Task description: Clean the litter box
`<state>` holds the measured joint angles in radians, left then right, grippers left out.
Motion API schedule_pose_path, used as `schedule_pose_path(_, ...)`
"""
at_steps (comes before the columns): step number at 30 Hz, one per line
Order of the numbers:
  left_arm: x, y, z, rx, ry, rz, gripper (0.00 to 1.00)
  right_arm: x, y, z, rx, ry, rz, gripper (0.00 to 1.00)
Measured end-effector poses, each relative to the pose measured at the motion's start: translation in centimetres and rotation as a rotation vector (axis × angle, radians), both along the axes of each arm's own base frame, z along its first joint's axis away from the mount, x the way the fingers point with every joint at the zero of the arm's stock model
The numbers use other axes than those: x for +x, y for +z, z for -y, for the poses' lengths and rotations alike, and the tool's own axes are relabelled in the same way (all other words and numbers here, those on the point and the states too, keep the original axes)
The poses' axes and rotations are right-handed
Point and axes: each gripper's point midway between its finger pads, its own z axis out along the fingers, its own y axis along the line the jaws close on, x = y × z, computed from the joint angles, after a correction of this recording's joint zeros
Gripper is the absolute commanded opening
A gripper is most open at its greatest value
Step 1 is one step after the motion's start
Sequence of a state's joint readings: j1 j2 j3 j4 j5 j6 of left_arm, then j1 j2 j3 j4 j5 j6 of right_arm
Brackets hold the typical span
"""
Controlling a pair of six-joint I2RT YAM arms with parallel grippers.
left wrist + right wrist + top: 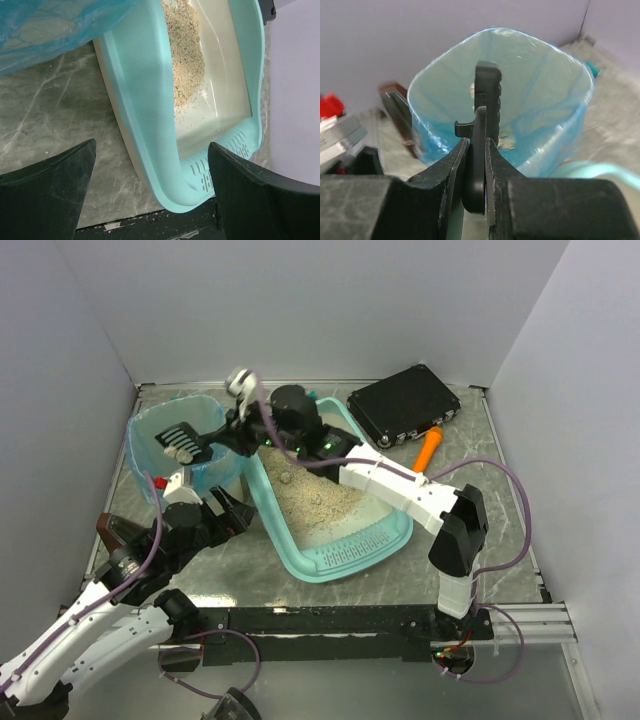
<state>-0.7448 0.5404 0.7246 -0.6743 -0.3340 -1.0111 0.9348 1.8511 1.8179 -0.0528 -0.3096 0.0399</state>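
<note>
The teal litter box (385, 535) lies in the middle of the table, with beige litter (310, 498) heaped toward its far end. My right gripper (236, 428) is shut on the handle of a black slotted scoop (182, 437). The scoop head, with pale clumps on it, hangs over the blue-bagged bin (150, 455). In the right wrist view the scoop (487, 95) stands edge-on between the fingers (451, 165), above the bin (550, 105). My left gripper (232, 512) is open beside the box's left rim. In the left wrist view the near corner of the litter box (145, 115) shows between its fingers (47, 195), below them.
A black case (405, 405) lies at the back right with an orange object (428, 448) beside it. The blue bag (50, 25) touches the litter box's left side. Grey walls close in the table on three sides.
</note>
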Motion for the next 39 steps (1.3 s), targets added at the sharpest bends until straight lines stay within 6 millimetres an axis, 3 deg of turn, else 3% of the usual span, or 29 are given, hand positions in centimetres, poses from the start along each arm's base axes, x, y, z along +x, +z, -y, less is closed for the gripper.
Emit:
schedule_pose_path(4, -0.1, -0.8, 0.1, 0.008, -0.007, -0.015, 0.97, -1.8, -0.1, -1.4, -0.060, 0.024, 0.158, 0.02)
schedule_pose_path(7, 0.0, -1.0, 0.2, 0.013, -0.007, -0.021, 0.97, -2.0, 0.2, -1.6, -0.066, 0.026, 0.202, 0.02)
schedule_pose_path(13, 0.1, -1.3, 0.3, 0.021, -0.005, -0.035, 0.97, -0.8, 1.1, -0.6, -0.053, -0.019, 0.210, 0.00)
schedule_pose_path(18, 0.2, -1.3, 0.4, 0.017, -0.004, -0.034, 0.97, 0.1, 3.7, 1.4, 0.043, -0.116, 0.085, 0.00)
schedule_pose_path(22, 0.3, -1.3, 1.1, 0.015, -0.025, -0.043, 0.97, 1.1, 6.8, 5.7, 0.207, -0.175, -0.132, 0.00)
schedule_pose_path(27, 1.2, -0.8, 2.5, 0.008, -0.052, -0.052, 0.97, 5.5, 10.0, 13.3, 0.453, -0.231, -0.371, 0.00)
schedule_pose_path(31, 2.3, -0.3, 3.8, 0.022, -0.059, -0.073, 0.97, 7.0, 8.2, 17.0, 0.528, -0.271, -0.524, 0.00)
schedule_pose_path(35, 4.2, -0.3, 5.4, 0.059, -0.056, -0.115, 0.97, 7.5, 4.2, 20.1, 0.535, -0.334, -0.655, 0.00)
schedule_pose_path(39, 6.0, -0.9, 6.8, 0.102, -0.045, -0.156, 0.99, 7.6, 0.9, 24.2, 0.521, -0.479, -0.671, 0.00)
